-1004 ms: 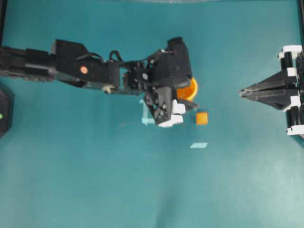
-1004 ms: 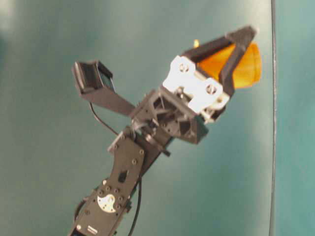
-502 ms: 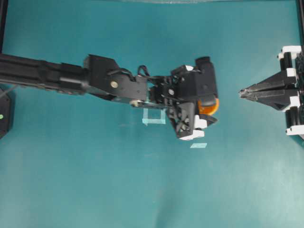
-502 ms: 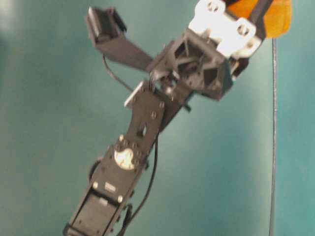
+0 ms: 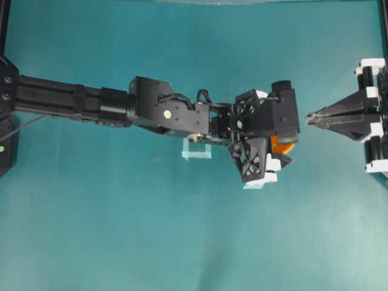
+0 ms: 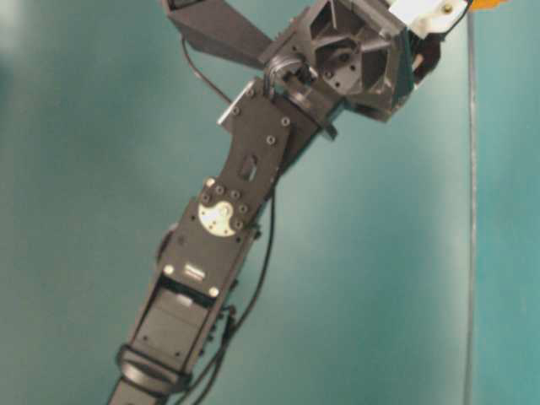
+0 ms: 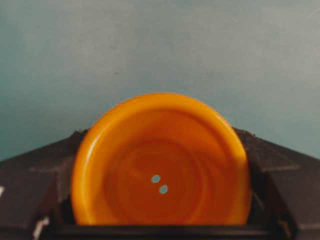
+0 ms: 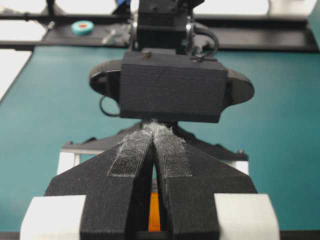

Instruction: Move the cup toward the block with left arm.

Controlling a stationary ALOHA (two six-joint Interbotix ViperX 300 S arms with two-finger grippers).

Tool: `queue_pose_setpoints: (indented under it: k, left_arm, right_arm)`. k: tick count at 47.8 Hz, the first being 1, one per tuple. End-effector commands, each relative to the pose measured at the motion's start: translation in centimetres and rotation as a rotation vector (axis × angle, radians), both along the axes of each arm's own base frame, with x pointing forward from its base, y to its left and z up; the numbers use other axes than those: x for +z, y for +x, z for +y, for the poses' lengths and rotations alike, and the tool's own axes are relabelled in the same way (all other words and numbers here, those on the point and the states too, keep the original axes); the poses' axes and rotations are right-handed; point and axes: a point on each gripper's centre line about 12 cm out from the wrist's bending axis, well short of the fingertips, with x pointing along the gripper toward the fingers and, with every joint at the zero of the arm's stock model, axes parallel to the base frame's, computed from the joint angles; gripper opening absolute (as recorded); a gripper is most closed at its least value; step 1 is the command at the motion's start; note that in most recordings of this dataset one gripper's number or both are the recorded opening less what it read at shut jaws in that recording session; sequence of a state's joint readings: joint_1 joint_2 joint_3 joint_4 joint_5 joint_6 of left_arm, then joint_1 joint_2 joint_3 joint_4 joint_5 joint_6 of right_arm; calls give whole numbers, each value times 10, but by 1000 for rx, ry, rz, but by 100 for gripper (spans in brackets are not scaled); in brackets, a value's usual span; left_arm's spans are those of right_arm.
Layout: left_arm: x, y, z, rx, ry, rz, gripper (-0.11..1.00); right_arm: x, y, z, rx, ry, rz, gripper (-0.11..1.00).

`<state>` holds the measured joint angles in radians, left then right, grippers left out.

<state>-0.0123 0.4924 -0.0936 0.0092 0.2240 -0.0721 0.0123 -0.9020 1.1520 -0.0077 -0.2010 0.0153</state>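
Two grippers | we are seeing the black left gripper [image 5: 274, 159] clamping the small yellow-orange plastic cup [image 7: 160, 162], lying sideways between its fingers above the teal table [image 5: 182, 230] | right gripper [image 5: 310, 118] sitting pinched together, idle.

Left arm [image 5: 151, 112] outstretched, jaws clamped; right gripper [image 5: 310, 118] closed, idle.

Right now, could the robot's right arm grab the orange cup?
Probably not easily. The cup sits clamped in the left tool, whose black body covers most of it, and the right tool rests shut at the table's edge, apart from it.
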Motion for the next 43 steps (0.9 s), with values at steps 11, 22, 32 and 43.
queue_pose_setpoints:
  k: [11,22,32,43]
  left_arm:
    - [19,3,-7,-16,6,-43,63]
    - [18,3,-7,-16,6,-42,63]
    - [15,0,-7,-17,8,-20,63]
    - [9,-3,-3,-12,11,-5,63]
  right_arm:
    - [13,2,0,0,0,-35,0]
    - [13,2,0,0,0,-35,0]
    - [13,2,0,0,0,-37,0]
    - [13,2,0,0,0,-35,0]
